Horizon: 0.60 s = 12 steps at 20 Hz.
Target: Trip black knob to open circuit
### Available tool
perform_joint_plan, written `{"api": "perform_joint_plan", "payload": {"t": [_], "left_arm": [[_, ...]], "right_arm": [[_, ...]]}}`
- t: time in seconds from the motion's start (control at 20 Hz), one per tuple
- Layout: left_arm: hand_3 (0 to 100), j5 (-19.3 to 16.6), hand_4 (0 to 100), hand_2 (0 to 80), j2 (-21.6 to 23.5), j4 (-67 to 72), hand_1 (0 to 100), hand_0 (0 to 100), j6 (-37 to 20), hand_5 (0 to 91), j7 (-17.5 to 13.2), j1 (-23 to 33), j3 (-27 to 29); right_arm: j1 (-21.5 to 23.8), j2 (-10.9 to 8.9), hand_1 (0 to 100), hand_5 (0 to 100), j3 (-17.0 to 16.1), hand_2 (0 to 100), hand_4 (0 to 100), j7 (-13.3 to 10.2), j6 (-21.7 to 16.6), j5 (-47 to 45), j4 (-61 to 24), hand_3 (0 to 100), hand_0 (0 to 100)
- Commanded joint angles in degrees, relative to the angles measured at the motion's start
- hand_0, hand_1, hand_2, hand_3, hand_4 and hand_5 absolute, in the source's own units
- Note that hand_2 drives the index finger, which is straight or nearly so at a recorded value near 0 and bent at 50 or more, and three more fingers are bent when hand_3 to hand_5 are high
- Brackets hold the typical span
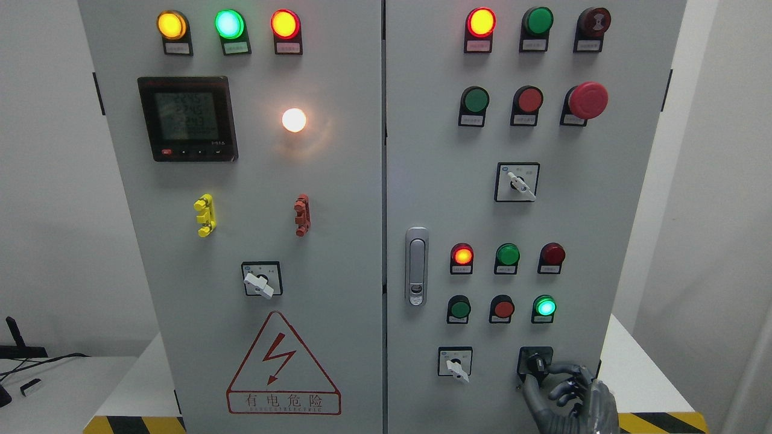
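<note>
Grey two-door cabinet (pixel 301 241) fills my head view | right hand (pixel 570 392) cut off at bottom edge, forearm unseen | black knob (pixel 535 364) low on right door, partly hidden behind fingers (pixel 558 369) | thumb and fingertips closed on it | left arm out of sight

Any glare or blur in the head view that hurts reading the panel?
Head view: the white lamp blooms and casts a glow on the door; meter screen digits are smeared; the right hand at the black knob looks sharp.
</note>
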Motion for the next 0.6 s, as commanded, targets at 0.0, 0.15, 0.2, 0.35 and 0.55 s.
{"api": "perform_joint_plan", "payload": {"t": [0.0,0.15,0.2,0.35,0.55], "left_arm": [[0,-1.8,0,0.0,0.0,0.0,39,12,0.0,0.0,0.0,0.0,0.0],[0,-1.8,0,0.0,-0.1,0.0,39,12,0.0,0.0,0.0,0.0,0.0],[0,-1.8,0,0.0,0.0,0.0,39,12,0.0,0.0,0.0,0.0,0.0],[0,-1.8,0,0.0,0.0,0.0,39,12,0.0,0.0,0.0,0.0,0.0],[0,-1.8,0,0.0,0.0,0.0,39,12,0.0,0.0,0.0,0.0,0.0]], "right_arm": [[0.1,-0.10,80,97,1.2,45,84,0.0,0.0,-0.1,-0.5,79,27],[0.6,-0.36,80,97,1.2,45,84,0.0,-0.2,-0.1,-1.2,79,27],[1.0,-0.71,80,97,1.2,45,84,0.0,-0.7,-0.1,-1.3,79,27],[1.9,-1.07,80,97,1.1,45,84,0.0,-1.5,-0.1,-2.0,79,27],[2.7,-1.60,80,97,1.0,45,84,0.0,-1.7,-0.1,-3.7,79,27]]}}
